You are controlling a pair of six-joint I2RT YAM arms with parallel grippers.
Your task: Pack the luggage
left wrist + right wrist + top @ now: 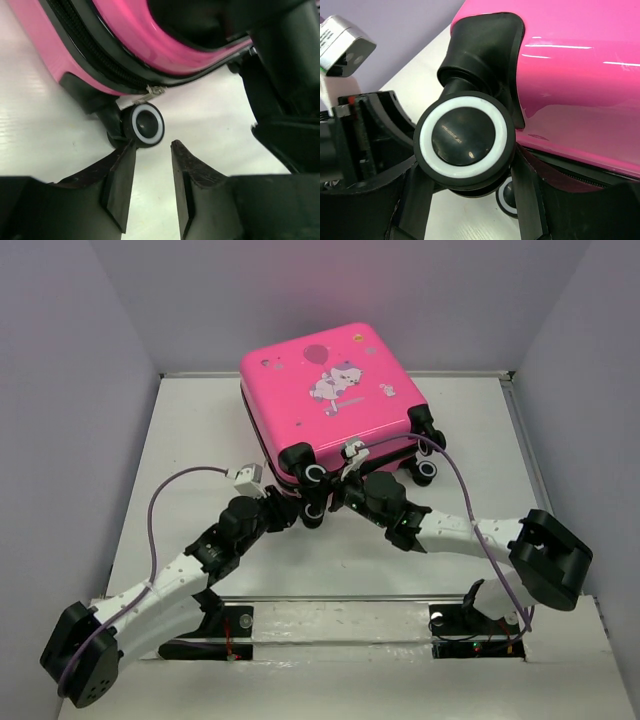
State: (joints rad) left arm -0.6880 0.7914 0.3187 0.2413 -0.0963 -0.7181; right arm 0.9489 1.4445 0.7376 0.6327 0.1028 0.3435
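Luggage [335,380] lies flat at the middle of the table's [200,440] far edge, its cartoon-and-balloon print facing up and its wheeled end turned toward the near edge. We see both arms reaching in to the near left corner of the case, where two casters sit one above the other.

The left gripper [152,145] is low by the lower caster [145,125]. Its jaws stand partly apart with only bare table between them, and one fingertip is just beside that wheel. A small metal zip pull [156,90] hangs from the black zip line above it.

The right gripper [470,195] is at the upper caster [463,136], with one finger [527,200] on either side of the wheel. The wheel hides the tips, so we cannot tell whether they clamp it.
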